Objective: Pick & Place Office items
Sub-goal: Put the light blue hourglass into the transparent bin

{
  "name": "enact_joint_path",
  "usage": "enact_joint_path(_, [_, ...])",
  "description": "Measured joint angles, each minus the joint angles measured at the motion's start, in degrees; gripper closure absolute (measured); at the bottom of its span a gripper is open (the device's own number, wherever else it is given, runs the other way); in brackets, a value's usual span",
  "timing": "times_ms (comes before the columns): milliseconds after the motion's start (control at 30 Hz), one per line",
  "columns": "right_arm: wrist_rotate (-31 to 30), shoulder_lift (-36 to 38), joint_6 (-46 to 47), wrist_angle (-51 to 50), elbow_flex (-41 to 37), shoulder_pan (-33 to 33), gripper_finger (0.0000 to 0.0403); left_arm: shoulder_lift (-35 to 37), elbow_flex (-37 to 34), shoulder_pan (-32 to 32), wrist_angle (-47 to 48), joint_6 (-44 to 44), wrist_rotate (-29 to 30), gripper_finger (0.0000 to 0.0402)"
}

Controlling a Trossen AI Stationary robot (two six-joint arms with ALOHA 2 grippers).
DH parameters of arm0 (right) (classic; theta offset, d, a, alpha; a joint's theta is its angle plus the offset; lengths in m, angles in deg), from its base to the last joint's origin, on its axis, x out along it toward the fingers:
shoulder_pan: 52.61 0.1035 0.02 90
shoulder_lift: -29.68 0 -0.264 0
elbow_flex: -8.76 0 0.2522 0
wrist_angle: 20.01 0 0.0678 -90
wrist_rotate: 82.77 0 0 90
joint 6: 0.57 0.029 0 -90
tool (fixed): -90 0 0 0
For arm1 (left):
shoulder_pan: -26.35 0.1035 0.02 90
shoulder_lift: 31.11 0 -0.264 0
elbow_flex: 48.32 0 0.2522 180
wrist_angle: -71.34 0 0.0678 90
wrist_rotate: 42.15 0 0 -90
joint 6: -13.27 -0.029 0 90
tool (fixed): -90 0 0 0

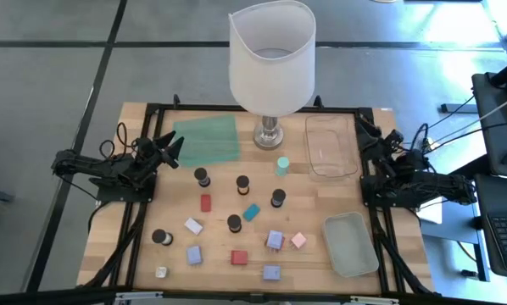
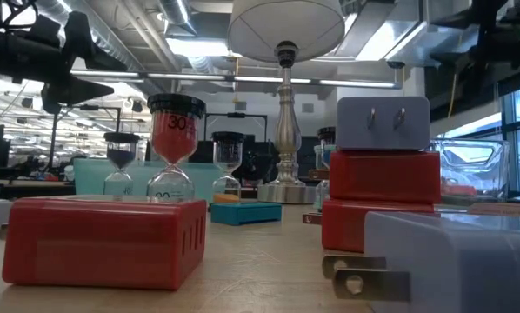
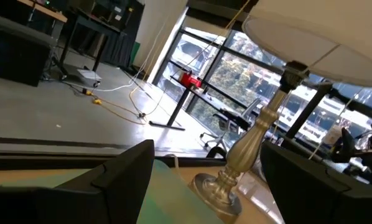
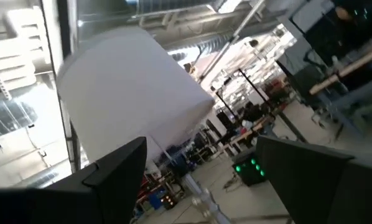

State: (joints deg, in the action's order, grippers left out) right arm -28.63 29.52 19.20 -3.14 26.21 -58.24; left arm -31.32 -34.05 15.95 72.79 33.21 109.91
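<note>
The office items lie scattered on the wooden table. Several dark-capped cylinders stand upright on their ends, among them one (image 1: 202,176) and another (image 1: 277,197), with a teal one (image 1: 282,164) near the lamp. Blocks lie flat: red (image 1: 206,202), teal (image 1: 251,212), white (image 1: 193,225), lavender (image 1: 275,240), pink (image 1: 298,241). The low view shows a red block (image 2: 103,239) and a red sand timer (image 2: 173,148) up close. My left gripper (image 1: 170,149) hovers open at the left side beside the green mat (image 1: 207,140). My right gripper (image 1: 368,129) hovers open by the clear tray (image 1: 331,144).
A big white-shaded lamp (image 1: 270,59) stands on its metal base (image 1: 270,134) at the far middle of the table. A second tray (image 1: 350,243) sits near the right front. A black frame (image 1: 143,110) borders the table. In the left wrist view the lamp base (image 3: 220,186) is straight ahead.
</note>
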Motion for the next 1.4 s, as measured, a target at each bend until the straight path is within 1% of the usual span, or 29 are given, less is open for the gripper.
enact_joint_path(133, [0.10,-2.33,-7.42,-5.83,6.35,0.00,0.0096,0.00,0.00,0.04,-3.14,-3.23,0.00,0.0111])
enact_joint_path(267, [-1.77,-8.35,-13.94,-17.90,14.98,-0.02,0.0096,0.00,-0.01,1.01,-5.97,-4.54,-0.01,0.0111])
enact_joint_path(400, [-1.54,-17.70,-13.50,-28.69,22.93,-0.01,0.0096,0.00,-0.02,3.02,-6.15,-4.66,-0.04,0.0111])
enact_joint_path(467, [1.57,-22.83,-12.08,-31.08,25.75,-0.01,0.0096,0.00,-0.02,4.03,-6.00,-4.66,-0.05,0.0111])
enact_joint_path(567, [8.13,-29.79,-10.74,-31.08,28.66,0.00,0.0096,0.00,0.00,5.46,-5.78,-4.68,1.52,0.0111])
enact_joint_path(633, [11.19,-34.22,-9.87,-30.89,30.11,0.00,0.0096,0.00,0.00,6.27,-5.04,-4.70,3.40,0.0111])
enact_joint_path(733, [14.58,-40.12,-9.04,-31.28,31.36,0.00,0.0096,0.00,-0.02,7.23,-3.89,-4.70,5.50,0.0111])
enact_joint_path(933, [19.66,-49.06,-8.36,-31.12,32.19,0.00,0.0096,0.00,0.00,7.56,-2.39,-4.69,4.39,0.0111])
enact_joint_path(1067, [21.33,-54.64,-10.21,-31.10,32.21,-0.02,0.0096,0.00,-0.01,7.54,-0.63,-4.70,2.49,0.0111])
enact_joint_path(1200, [22.00,-59.78,-12.78,-31.08,32.21,0.00,0.0096,0.00,0.00,7.54,-0.60,-4.68,2.30,0.0111])
enact_joint_path(1400, [22.01,-65.71,-9.54,-30.01,32.21,0.00,0.0096,0.00,0.00,7.54,-0.62,-4.68,2.47,0.0111])
